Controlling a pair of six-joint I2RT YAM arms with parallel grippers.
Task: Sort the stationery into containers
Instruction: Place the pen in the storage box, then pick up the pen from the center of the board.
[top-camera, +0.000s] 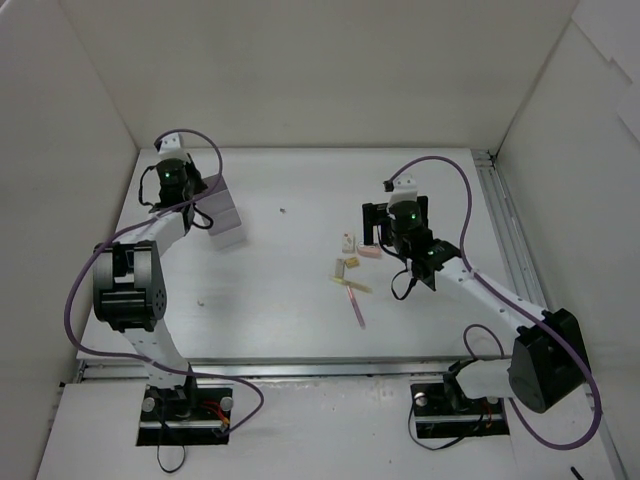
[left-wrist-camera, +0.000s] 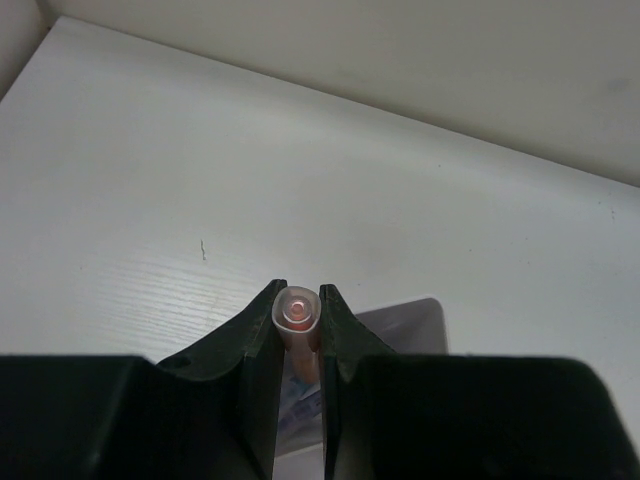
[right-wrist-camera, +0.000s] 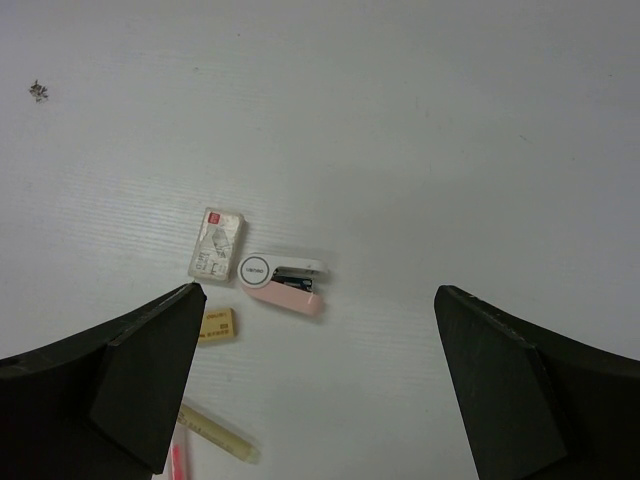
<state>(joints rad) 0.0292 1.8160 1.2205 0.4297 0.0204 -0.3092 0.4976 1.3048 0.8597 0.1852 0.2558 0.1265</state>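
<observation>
Left pincer (left-wrist-camera: 299, 306) is clamped narrow on a pink pen (left-wrist-camera: 298, 310). In the left wrist view the pen shows end-on, its round tip facing the camera and its long axis running down between the fingers. Directly below it is the white organizer (top-camera: 226, 214), which sits at the far left of the bench (top-camera: 300, 190) with its long axis roughly near-to-far. Cannot tell whether the pen touches the organizer.

Right pincer (right-wrist-camera: 320, 292) is spread wide and holds nothing, hanging above the loose stationery right of bench centre. Under it:
- A clear small box (right-wrist-camera: 217, 243) lies flat with its long axis near-to-far.
- A pink stapler (right-wrist-camera: 283, 283) sits just beside the box, long axis left-to-right, round white end toward the box.
- A yellow eraser (right-wrist-camera: 217, 326) lies just nearer than the box.
- A yellow stick (top-camera: 350, 284) lies mostly left-to-right.
- A second pink pen (top-camera: 356, 306) runs from the stick toward the near edge, angled slightly right; its far end meets the stick.

A speck of debris (right-wrist-camera: 38, 90) lies well apart, on the far left.
</observation>
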